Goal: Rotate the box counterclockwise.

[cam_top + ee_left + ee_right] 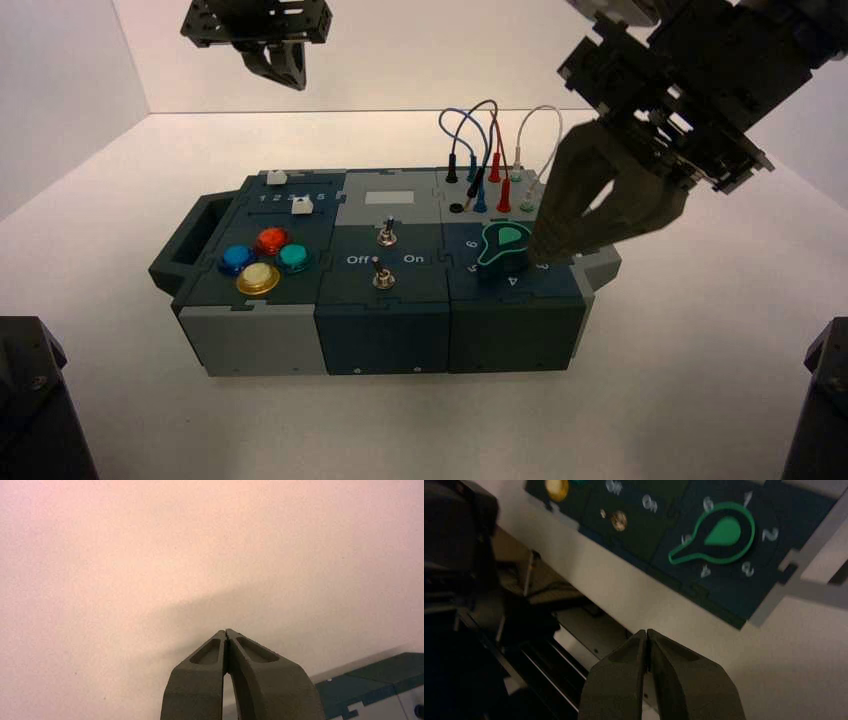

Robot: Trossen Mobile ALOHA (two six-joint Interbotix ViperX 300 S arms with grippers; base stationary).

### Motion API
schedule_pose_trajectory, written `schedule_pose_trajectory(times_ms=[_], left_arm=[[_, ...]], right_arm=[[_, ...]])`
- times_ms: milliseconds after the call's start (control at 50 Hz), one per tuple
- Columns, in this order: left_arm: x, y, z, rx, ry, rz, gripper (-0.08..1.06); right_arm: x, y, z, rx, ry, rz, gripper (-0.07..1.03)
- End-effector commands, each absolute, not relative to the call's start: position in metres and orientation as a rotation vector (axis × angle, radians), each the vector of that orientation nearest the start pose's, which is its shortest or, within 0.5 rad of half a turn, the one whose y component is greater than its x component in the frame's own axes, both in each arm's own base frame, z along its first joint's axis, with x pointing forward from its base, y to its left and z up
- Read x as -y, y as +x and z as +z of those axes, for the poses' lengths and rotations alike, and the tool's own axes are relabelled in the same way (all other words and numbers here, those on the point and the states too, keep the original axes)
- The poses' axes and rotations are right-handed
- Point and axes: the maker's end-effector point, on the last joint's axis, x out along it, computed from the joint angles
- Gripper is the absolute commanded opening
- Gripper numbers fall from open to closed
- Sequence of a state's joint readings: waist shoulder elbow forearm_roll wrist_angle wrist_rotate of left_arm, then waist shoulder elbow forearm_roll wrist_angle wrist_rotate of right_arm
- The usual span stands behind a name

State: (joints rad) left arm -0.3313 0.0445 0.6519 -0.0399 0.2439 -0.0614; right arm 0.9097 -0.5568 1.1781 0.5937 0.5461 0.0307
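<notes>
The box [385, 320] lies in the middle of the white table, dark blue and grey, with a handle [185, 250] at its left end. It bears four coloured buttons [265, 260], two toggle switches [384, 255], a green dial [503, 245] and looped plug wires [490, 130]. My right gripper [542, 243] is shut and empty, in front of the box's right end near the dial; I cannot tell if it touches. In the right wrist view the gripper [646, 631] is shut and the dial [719, 535] points between 4 and 5. My left gripper [285, 70] hangs shut, high behind the box.
White walls close in the table at the back and left. Dark arm bases stand at the front left [30, 400] and front right [820, 400]. The left wrist view shows its shut gripper [226, 631] over bare table and a box corner [380, 680].
</notes>
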Motion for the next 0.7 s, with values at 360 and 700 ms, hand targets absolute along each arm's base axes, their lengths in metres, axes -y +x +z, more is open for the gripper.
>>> schedule_pose_trajectory(times_ms=[360,700], left_arm=[[0.142,0.403,0.086,-0.950,0.098,-0.289,-0.03],[0.143,0.402,0.062,-1.028,0.140,-0.300,-0.03]], right_arm=[[-0.213,0.090,0.049,-1.548,-0.034,0.663,-0.02],[-0.215,0.091,0.043,-1.566,-0.045,0.649,-0.02]])
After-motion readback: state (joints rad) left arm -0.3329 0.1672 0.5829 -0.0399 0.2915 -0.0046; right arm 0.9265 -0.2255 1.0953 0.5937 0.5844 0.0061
